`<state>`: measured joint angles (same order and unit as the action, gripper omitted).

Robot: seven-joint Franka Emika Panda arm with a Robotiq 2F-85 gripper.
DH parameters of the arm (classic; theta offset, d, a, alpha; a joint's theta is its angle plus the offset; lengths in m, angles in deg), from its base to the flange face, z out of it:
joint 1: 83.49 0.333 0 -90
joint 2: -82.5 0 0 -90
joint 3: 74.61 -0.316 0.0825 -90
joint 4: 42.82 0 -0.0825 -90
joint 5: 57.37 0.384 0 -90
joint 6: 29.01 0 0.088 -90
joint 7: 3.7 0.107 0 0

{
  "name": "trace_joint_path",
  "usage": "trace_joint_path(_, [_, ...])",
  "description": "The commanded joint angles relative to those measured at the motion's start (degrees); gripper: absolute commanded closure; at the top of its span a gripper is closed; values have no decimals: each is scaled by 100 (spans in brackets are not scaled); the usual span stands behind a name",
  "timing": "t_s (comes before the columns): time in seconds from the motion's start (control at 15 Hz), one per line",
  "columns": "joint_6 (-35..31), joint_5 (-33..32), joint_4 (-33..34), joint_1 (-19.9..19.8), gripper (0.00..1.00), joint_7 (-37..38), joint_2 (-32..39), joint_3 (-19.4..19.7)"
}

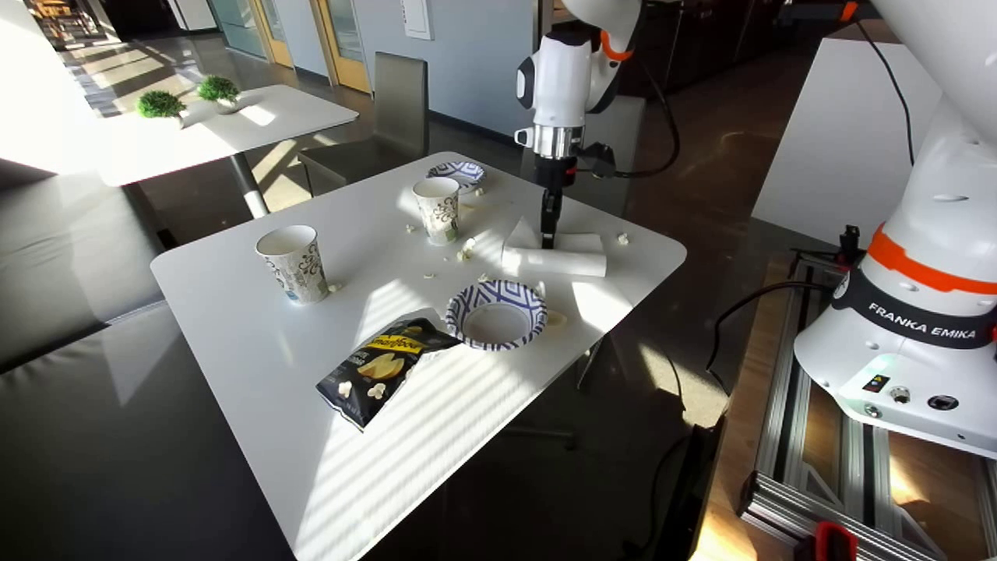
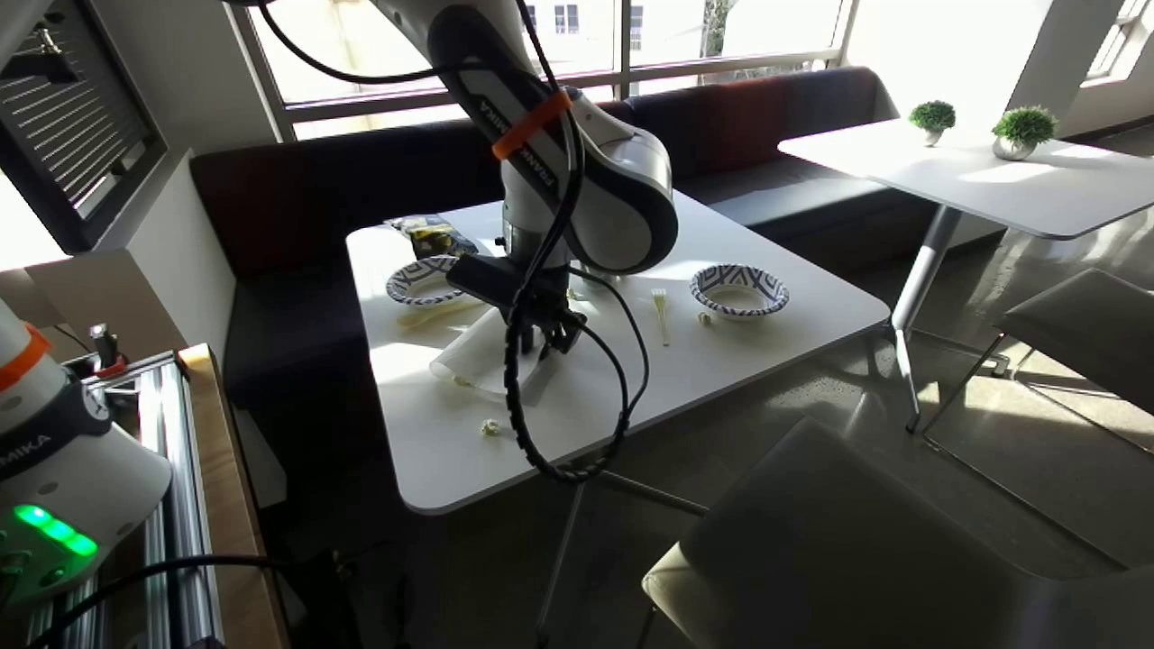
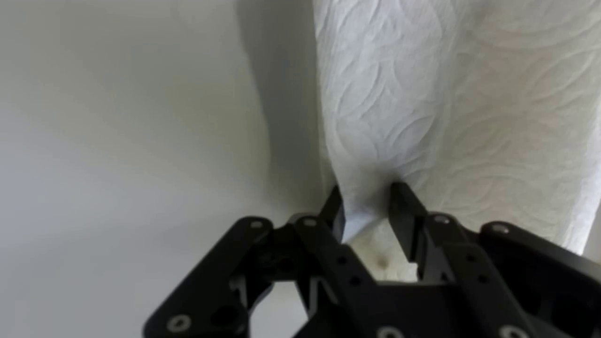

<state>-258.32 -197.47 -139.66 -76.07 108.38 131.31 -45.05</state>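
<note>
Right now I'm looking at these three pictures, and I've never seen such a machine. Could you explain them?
The white machine is a robot arm, bent over a white table. Two pictures come from cameras standing apart from it; the close-up is the wrist view, from a camera on the arm. It looks along the black gripper, a sort of two-fingered hand. Its fingers stand apart, with a fold of white paper towel between them. I see no tight pinch, and the paper seems to rest on the table, so I wouldn't call it held. Around it are two patterned bowls, scattered popcorn, a black snack bag and a pale fork; two paper cups stand upright.
</note>
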Motion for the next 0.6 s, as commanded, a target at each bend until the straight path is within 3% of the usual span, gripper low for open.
trace_joint_path(0.0, [320, -253, -289, 260, 59, 293, -147, 164])
trace_joint_path(0.07, [348, -301, -317, 303, 54, 337, -166, 196])
trace_joint_path(0.53, [627, -442, -516, 554, 53, 526, -319, 374])
